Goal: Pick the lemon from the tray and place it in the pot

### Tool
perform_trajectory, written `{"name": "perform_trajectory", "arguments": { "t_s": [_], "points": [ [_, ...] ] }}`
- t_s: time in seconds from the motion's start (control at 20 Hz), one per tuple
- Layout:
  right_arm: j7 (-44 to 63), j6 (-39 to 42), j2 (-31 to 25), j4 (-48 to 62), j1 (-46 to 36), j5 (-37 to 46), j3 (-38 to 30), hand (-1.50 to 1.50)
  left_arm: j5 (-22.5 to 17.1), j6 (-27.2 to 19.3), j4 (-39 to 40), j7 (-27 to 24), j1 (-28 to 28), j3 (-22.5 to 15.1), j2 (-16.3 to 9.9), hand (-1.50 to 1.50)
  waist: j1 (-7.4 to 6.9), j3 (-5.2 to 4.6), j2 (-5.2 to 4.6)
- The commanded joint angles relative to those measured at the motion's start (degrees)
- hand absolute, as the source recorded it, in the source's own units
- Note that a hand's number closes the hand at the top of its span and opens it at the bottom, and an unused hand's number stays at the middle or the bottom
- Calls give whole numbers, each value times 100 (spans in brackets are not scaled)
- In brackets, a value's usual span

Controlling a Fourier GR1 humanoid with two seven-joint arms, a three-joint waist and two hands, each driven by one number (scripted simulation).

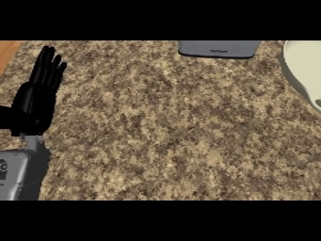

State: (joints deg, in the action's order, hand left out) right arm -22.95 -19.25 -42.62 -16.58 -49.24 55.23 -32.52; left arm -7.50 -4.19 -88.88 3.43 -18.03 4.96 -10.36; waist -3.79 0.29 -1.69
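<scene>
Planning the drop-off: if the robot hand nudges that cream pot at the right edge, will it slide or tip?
The pot looks wide and low, so it would probably slide rather than tip. Its thick rim suggests a stiff, fairly heavy vessel, unlikely to flex. The speckled counter looks flat, so the pot likely stays put after a light nudge.

The pot point(314, 75) is cut off by the right edge of the head view, so only its left rim, part of the cream interior and one handle show. The grey tray point(218, 48) is cropped by the upper edge, leaving only its near wall visible. The left forearm point(6, 176) runs out at the lower left edge.
</scene>
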Motion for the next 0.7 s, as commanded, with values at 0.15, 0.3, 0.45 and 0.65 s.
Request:
{"name": "perform_trajectory", "arguments": {
  "t_s": [0.15, 0.3, 0.45, 0.65],
  "points": [
    [11, 921, 30, 764, -135, -252, -220, -150, -12, 5, 37, 36, -96, -29, 43, 0, -76, 14, -35],
    [-594, 1353, -81, 789, -70, -245, -162, -150, 57, -27, 8, -4, -66, -99, 92, 0, -41, 16, -21],
    [-824, 1111, -8, 655, -198, -426, -339, -150, -9, -34, 111, 15, -136, -63, 143, 0, -63, 20, -45],
    [-1325, 1416, 17, 640, -316, -1080, -922, -150, 53, -15, 78, -80, -34, -7, 37, 0, 27, 13, 11]
  ]
}}
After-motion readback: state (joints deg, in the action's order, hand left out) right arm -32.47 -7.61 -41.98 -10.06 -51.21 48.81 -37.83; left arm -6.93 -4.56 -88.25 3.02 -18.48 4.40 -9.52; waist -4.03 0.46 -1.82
